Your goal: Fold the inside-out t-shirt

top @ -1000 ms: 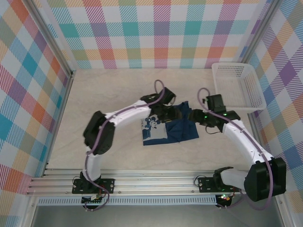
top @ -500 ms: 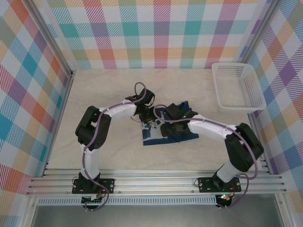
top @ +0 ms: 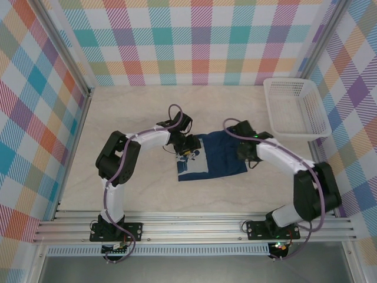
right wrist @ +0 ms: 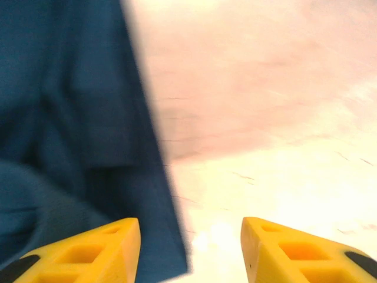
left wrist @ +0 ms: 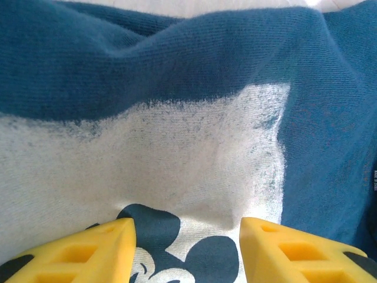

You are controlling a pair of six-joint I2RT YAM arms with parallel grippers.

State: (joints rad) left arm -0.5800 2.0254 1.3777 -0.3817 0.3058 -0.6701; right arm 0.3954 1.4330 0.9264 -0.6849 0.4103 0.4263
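The inside-out t-shirt (top: 221,156) lies folded into a dark blue rectangle at the table's middle, its pale print (top: 191,165) on the left part. My left gripper (top: 189,148) sits low over that print (left wrist: 177,153), its yellow fingers (left wrist: 76,253) apart with flat cloth (left wrist: 177,71) beneath them. At the shirt's right edge my right gripper (top: 247,156) is open, one finger (right wrist: 82,253) over the blue fabric (right wrist: 70,118), the other over bare table. In the wrist views the left gripper (left wrist: 187,253) and the right gripper (right wrist: 191,253) grip nothing.
A white plastic basket (top: 293,81) stands at the back right corner. Pale wooden table (top: 129,118) surrounds the shirt, with chequered walls on three sides. The arms' bases sit on the metal rail (top: 194,227) at the near edge.
My right gripper has swung from over the shirt's middle out to its right edge, and the shirt now lies flatter. The left gripper has shifted left onto the print.
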